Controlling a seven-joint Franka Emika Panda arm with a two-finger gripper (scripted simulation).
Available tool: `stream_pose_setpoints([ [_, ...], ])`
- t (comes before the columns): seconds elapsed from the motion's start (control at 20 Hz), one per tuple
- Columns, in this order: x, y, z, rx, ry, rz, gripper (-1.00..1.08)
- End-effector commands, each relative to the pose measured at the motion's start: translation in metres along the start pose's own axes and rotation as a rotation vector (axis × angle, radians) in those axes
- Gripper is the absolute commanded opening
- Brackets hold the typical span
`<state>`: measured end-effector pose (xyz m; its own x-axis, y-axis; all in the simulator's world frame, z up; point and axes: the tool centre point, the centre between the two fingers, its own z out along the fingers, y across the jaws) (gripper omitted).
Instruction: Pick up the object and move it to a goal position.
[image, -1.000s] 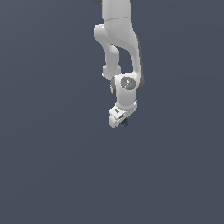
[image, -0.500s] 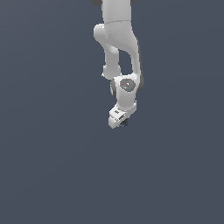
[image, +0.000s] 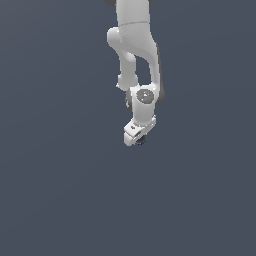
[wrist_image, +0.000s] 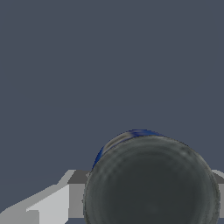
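hanging from above over a plain dark grey-blue ground (image: 60, 200): one white arm (image: 135, 45), one pincer (image: 139, 141) at its lower end, pointing down. one object (image: 140, 142) counted, tiny, dark and roundish, tucked right at the pincer's tip, just under the white hand body, mostly hidden there in the exterior view. nothing else counted in the scene.

wrist view: same object (wrist_image: 151, 179) very close, filling the space between two pale grey fingers (wrist_image: 52, 203), one showing on each side. dark mottled round face toward the camera, thin blue edge along its far rim. both fingers run up against the object's sides with no gap visible, so noted as clenched on the object. contact surfaces themselves hidden behind the object's bulk.

cannot tell from either view whether object rests on the ground or is lifted off it; no shadow or gap resolved beneath the pincer.
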<state>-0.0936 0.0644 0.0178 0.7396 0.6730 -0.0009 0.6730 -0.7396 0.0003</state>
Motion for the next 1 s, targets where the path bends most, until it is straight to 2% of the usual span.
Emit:
stream_pose_setpoints([
  [0.0,-0.002,0.004,-0.006,-0.001,0.001,0.001,-1.0],
  [0.4,-0.021,0.033,-0.048,-0.001,0.001,0.0,-1.0],
  [0.95,-0.064,0.1,-0.149,0.001,0.003,-0.001,-1.0],
])
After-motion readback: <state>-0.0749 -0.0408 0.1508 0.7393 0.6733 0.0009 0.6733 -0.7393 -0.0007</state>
